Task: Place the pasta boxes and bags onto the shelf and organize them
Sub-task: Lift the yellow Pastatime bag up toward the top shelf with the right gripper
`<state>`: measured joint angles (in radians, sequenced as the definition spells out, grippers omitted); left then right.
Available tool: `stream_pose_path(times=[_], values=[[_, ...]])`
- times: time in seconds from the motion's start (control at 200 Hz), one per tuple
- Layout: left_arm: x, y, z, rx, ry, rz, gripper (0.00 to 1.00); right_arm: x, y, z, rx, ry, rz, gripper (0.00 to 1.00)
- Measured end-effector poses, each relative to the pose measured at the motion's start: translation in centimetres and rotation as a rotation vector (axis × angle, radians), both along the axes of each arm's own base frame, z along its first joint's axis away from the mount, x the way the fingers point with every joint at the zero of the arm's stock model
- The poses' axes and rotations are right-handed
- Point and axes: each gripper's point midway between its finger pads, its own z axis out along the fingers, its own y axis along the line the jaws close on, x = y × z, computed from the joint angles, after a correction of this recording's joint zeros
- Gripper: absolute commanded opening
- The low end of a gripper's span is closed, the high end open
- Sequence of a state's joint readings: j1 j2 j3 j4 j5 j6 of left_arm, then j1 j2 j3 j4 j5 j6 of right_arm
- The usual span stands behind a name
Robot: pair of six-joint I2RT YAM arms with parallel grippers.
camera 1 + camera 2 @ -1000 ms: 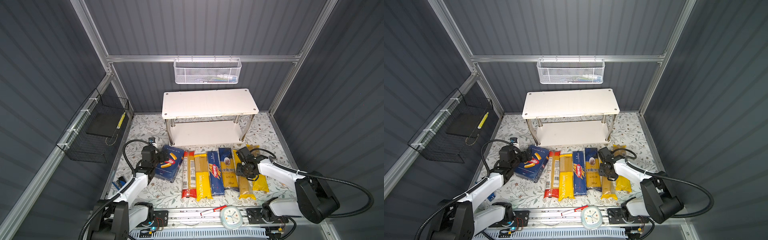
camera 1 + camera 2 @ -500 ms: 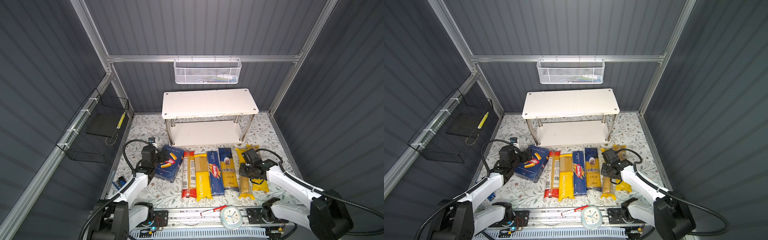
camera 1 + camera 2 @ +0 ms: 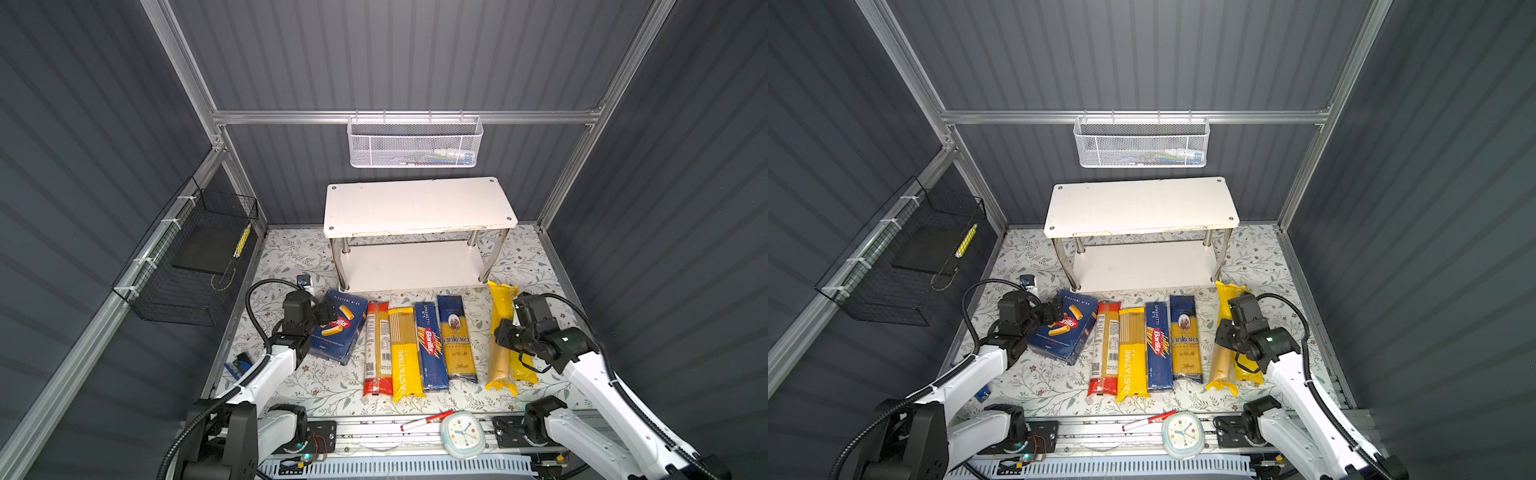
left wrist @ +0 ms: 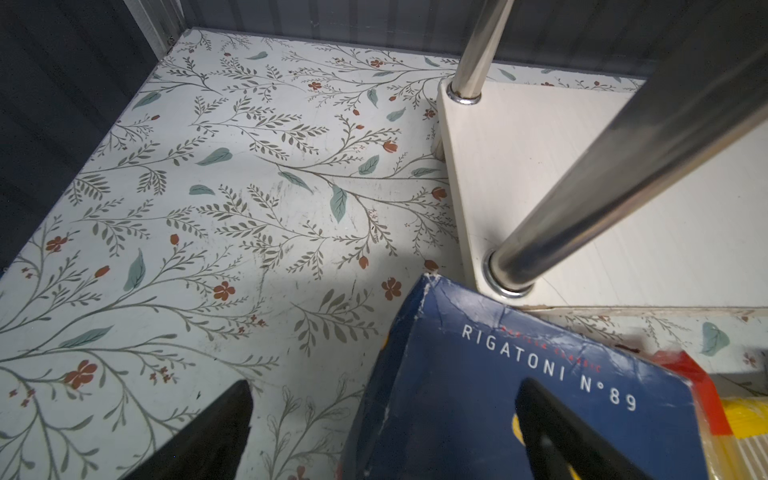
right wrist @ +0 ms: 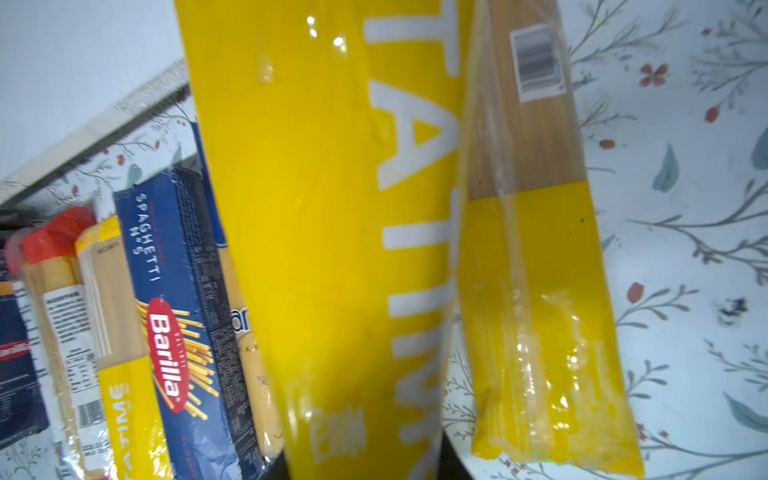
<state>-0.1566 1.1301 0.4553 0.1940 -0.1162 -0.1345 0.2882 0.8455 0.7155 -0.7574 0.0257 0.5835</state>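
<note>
Right gripper pinches slim glossy bag

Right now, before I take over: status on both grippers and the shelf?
Left fingers open, astride the rigatoni box edge. Right fingers shut on a PASTATIME bag, second bag alongside. Shelf bare, nothing blocking it.
</note>
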Motion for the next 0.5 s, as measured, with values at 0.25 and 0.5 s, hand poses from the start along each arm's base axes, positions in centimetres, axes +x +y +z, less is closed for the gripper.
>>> stream_pose_path(times=[0.25, 0.5], values=[[0.0, 0.0, 0.0, 0.001, -0.001, 0.002, 0.99, 1.1, -0.5, 6.2, -0.001, -0.119, 0.019, 0.0], [0.0, 0.1, 0.0, 0.002, -0.001, 0.004, 1.0, 1.6, -1.2, 12.3, -0.036, -0.231, 0.039, 0.0]])
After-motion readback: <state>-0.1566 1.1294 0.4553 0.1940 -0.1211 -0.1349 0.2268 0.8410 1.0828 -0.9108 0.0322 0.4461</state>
